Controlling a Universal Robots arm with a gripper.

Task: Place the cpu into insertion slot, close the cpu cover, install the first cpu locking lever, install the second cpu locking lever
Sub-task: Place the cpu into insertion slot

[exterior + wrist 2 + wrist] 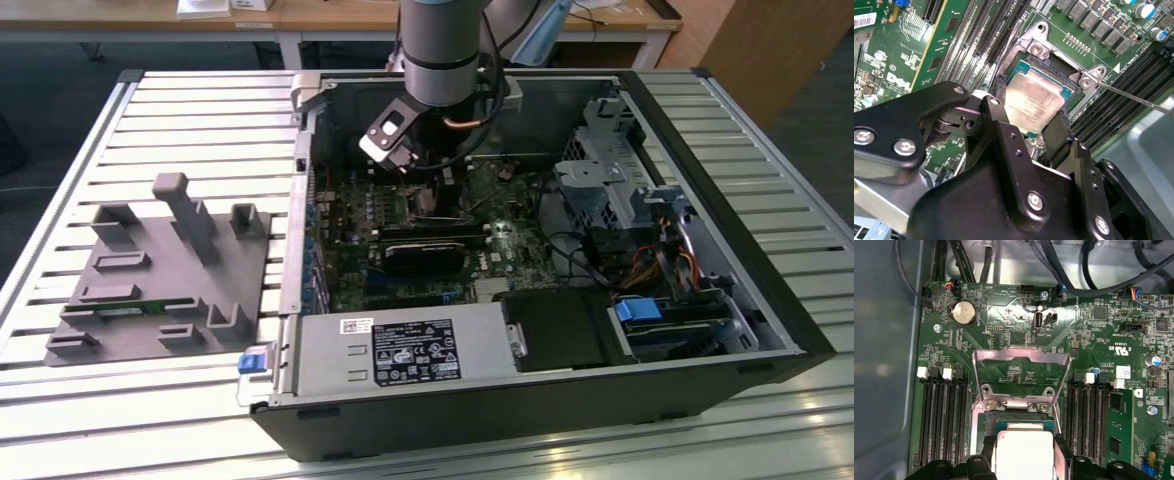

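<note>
- Gripper (1032,104) pinches the cpu (1029,97), its two black fingers (999,95) pressed on two opposite edges of the chip.
- In the first wrist view the cpu is right over the insertion slot (990,422); I cannot tell if it is fully seated.
- The cpu cover (1019,355) stands open, lifted on its hinge at one edge of the slot.
- A thin metal lever (1134,97) sticks out free beside the slot.
- In the exterior view the arm reaches into the far part of the open computer case (534,420), toward the exterior view's left.
</note>
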